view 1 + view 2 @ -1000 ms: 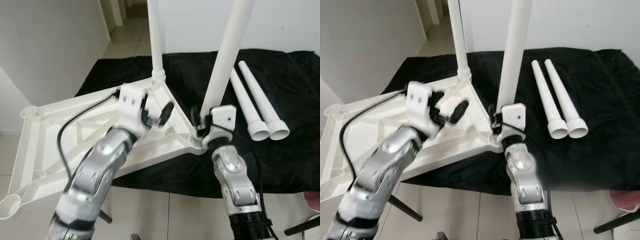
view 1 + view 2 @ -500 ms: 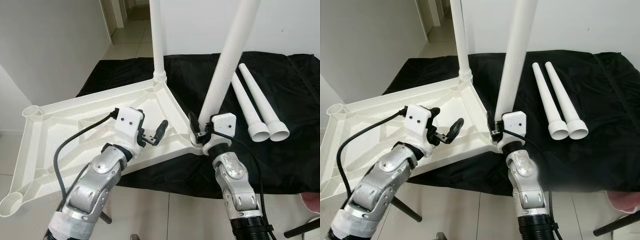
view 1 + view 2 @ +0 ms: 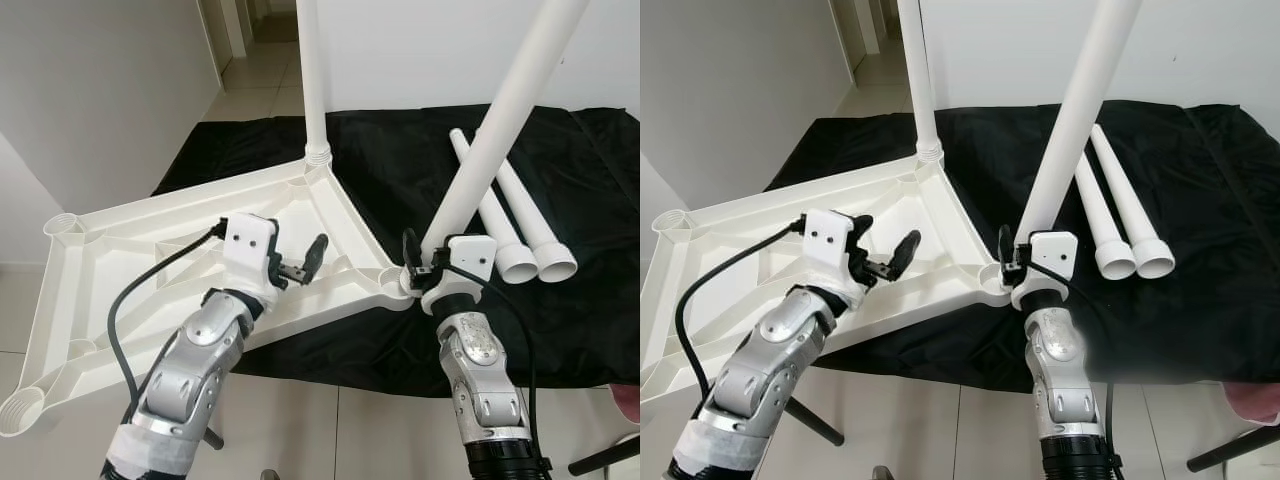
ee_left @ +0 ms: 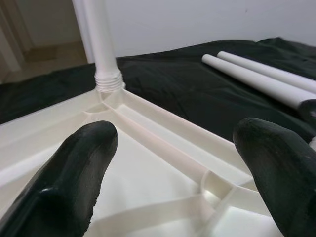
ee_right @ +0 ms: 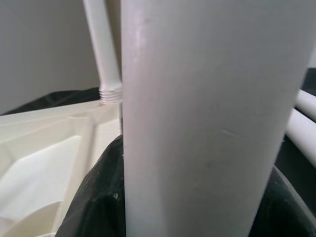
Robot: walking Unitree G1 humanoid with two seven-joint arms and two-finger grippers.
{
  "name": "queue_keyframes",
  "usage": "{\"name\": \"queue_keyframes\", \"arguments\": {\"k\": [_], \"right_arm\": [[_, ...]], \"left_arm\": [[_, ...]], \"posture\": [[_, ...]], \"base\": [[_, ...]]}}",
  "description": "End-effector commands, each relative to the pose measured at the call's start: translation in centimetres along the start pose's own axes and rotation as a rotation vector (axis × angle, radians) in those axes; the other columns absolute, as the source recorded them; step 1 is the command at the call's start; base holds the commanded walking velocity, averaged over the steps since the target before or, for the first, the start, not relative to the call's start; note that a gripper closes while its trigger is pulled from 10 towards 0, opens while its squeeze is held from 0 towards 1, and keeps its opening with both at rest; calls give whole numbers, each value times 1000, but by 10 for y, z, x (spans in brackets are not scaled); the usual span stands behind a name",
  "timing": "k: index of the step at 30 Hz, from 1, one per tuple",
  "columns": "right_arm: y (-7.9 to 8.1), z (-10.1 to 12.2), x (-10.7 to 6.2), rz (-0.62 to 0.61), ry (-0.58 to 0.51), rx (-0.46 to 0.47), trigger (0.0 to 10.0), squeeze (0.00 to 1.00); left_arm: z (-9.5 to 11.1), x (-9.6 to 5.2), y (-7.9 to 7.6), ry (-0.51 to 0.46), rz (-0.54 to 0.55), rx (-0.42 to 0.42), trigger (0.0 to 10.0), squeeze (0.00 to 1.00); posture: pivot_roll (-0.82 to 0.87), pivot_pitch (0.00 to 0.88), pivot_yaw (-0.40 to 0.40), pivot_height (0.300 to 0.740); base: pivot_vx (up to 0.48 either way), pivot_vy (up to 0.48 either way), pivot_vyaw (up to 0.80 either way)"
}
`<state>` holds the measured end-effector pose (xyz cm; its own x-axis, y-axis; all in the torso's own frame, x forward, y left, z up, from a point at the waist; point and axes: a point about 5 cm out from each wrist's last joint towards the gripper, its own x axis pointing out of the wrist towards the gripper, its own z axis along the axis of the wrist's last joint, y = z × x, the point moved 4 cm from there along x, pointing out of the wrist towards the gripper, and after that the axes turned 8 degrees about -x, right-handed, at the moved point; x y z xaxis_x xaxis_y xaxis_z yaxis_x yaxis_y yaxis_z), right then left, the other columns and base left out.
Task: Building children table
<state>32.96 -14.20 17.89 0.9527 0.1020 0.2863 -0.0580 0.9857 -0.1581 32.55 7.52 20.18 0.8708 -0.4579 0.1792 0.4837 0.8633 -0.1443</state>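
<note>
The white tabletop lay upside down, ribs showing, partly on the counter under a black cloth and partly overhanging the counter's near edge above the tiled floor. One leg stood upright, screwed into the tabletop's far corner socket.

The right pincer was at the tabletop's near right corner socket, its fingers closed around the foot of a second leg. That leg leaned away from the tabletop, tilted toward the robot's right, with its lower end at the socket; whether it was seated in the threads could not be told. In the right wrist view the gripped leg stood right against the camera, with black fingers on either side of it and the upright leg beyond.

The left pincer hovered over the ribbed underside of the tabletop, between the two corner sockets, its fingers spread apart and gripping nothing. The left wrist view showed both fingertips wide apart above the ribs, looking toward the threaded base of the upright leg.

Two loose legs lay side by side on the cloth, beyond the tabletop on the right, wide ends toward the robot; the tilted leg crossed in front of them.
</note>
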Motion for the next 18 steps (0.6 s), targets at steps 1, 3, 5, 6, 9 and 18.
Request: {"name": "queue_keyframes", "arguments": {"k": [1, 3, 5, 6, 9, 18], "right_arm": [[8, 7, 2, 54, -43, 7, 10000, 0], [9, 7, 4, 79, -50, -27, 10000, 0], [10, 8, 5, 100, -56, -53, 10000, 0], [10, 7, 6, 113, -56, -67, 10000, 0], [10, 3, 5, 135, -47, -78, 10000, 0], [22, -9, -6, 222, -34, -126, 10000, 0]], "left_arm": [[2, 1, 17, 3, 92, 22, 10000, 0], [2, 2, 17, 10, 83, 38, 10000, 0], [0, 1, 14, 21, 50, 32, 10000, 0], [-2, 0, 9, 33, 15, 22, 10000, 0], [-10, -3, 0, 56, -51, 47, 10000, 0], [-34, -16, -26, 114, -197, 59, 10000, 0]], "posture": [[-60, 4, 124, 740], [-65, 3, 133, 740], [-63, 3, 126, 740], [-62, 6, 119, 740], [-59, 12, 113, 740], [-51, 22, 95, 740]], "base": [[0, 0, 0], [0, 0, 0], [0, 0, 0], [0, 0, 0], [0, 0, 0], [0, 0, 0]]}}
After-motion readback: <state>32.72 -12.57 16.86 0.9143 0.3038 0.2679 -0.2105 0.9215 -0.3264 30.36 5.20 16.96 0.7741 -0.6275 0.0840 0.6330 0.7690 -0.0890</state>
